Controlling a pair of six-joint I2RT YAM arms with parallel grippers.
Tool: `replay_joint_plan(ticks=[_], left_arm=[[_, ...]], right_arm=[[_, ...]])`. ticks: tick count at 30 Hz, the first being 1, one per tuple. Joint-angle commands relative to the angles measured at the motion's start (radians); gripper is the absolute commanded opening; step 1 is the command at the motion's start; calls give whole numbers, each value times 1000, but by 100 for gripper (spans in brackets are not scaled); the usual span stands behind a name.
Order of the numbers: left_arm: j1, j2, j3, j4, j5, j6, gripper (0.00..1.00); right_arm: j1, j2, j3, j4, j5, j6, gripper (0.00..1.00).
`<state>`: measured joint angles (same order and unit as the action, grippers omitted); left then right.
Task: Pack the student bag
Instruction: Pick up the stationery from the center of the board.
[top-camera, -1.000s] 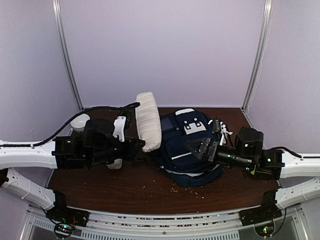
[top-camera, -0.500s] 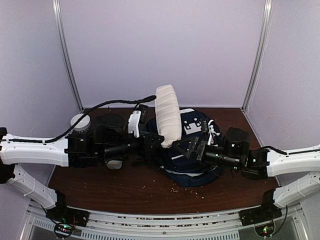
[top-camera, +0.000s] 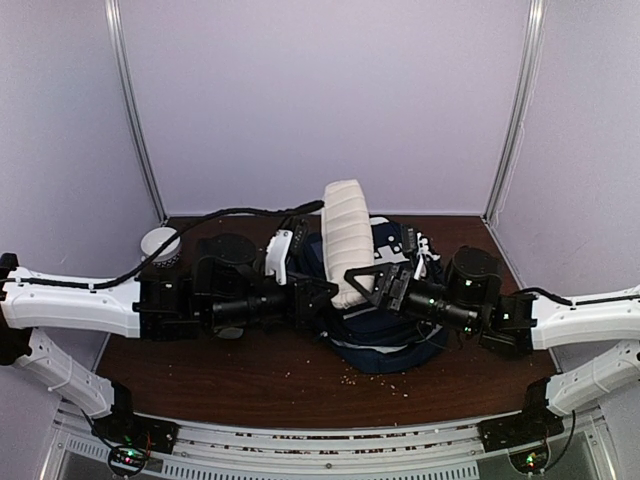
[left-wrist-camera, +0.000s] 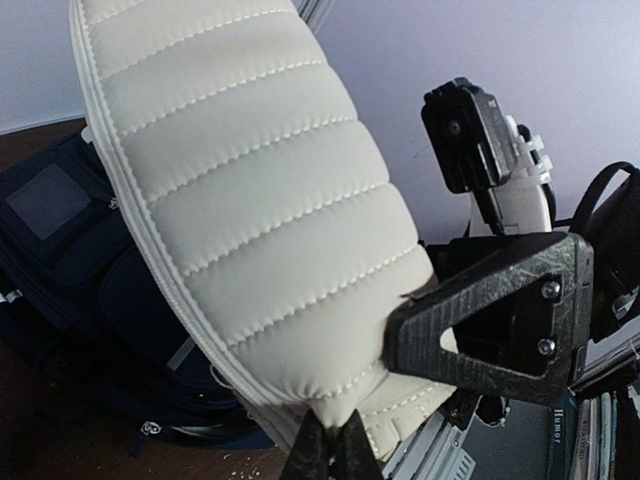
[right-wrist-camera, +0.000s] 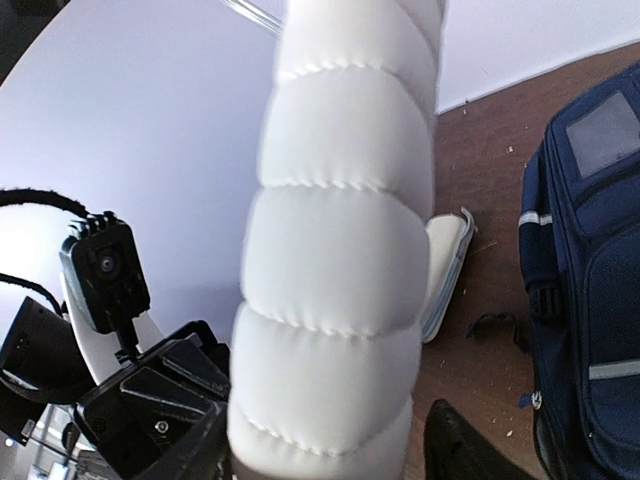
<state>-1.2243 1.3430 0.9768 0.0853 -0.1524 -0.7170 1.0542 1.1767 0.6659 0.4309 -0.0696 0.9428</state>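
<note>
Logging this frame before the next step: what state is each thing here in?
cream quilted pouch: held off the table, standing on end.
student bag: lying on the table, opening not visible.
left gripper: shut on the pouch's lower corner.
right gripper: open, fingers either side of the pouch.

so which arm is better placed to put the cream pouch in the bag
Left, probably: the left gripper is shut on the cream pouch at its lower edge, holding it roughly upright above the student bag. The right gripper only straddles the pouch, jaws apart.
</note>
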Motion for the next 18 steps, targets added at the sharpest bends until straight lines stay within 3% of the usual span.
replay_joint_plan(ticks=[1, 7, 14, 15, 18], left_arm=[[-12, 7, 40, 100, 23, -9, 0], [-12, 13, 34, 111, 19, -14, 0], [-13, 12, 34, 110, 32, 2, 0], [-13, 12, 35, 110, 39, 11, 3], [-13, 9, 35, 90, 44, 31, 33]], right_arm=[[-5, 16, 30, 49, 6, -4, 59], [-4, 54, 58, 65, -90, 26, 63], [-5, 9, 44, 43, -64, 16, 42], [-5, -6, 43, 27, -48, 6, 41], [-5, -61, 36, -18, 0, -26, 37]])
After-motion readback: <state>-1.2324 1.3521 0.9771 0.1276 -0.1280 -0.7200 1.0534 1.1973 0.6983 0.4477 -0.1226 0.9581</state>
